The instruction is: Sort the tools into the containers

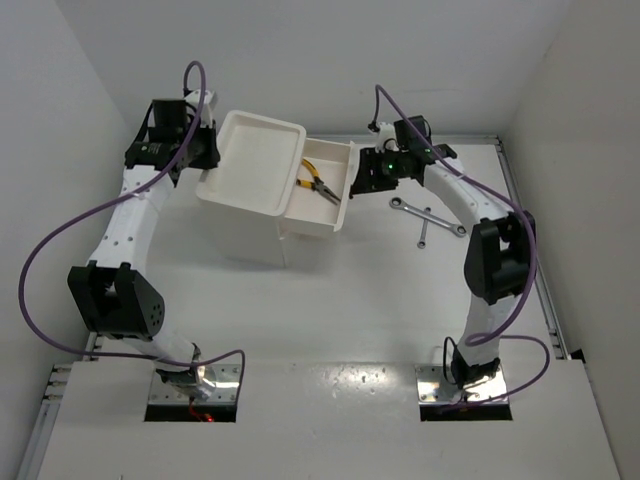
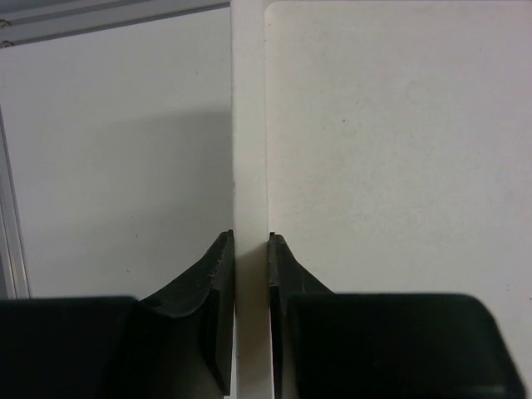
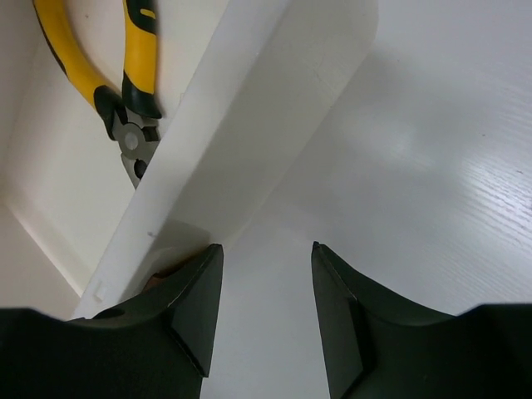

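Fingers [image 2: 218,307] of the left gripper [image 2: 250,243] are pinched on the left rim of the large box [image 2: 391,150], one on each side of it. To their right, an open drawer sticks out of the large box and holds the yellow-handled pliers [image 1: 318,183]. The right gripper [image 3: 266,249] has its fingers spread just outside that drawer's right wall, gripping nothing. The wrenches [image 1: 440,222] lie on the table [image 1: 350,300] further right.

Top camera sits above and behind my bases, facing down on the table [image 1: 330,300]; left wrist camera looks along my left gripper [image 2: 251,241], very near the large box [image 2: 249,125] rim between its fingers; right wrist camera looks past my right gripper [image 3: 266,249], near the drawer wall left of it; pliers [image 3: 140,58] beyond that wall show from the top too.
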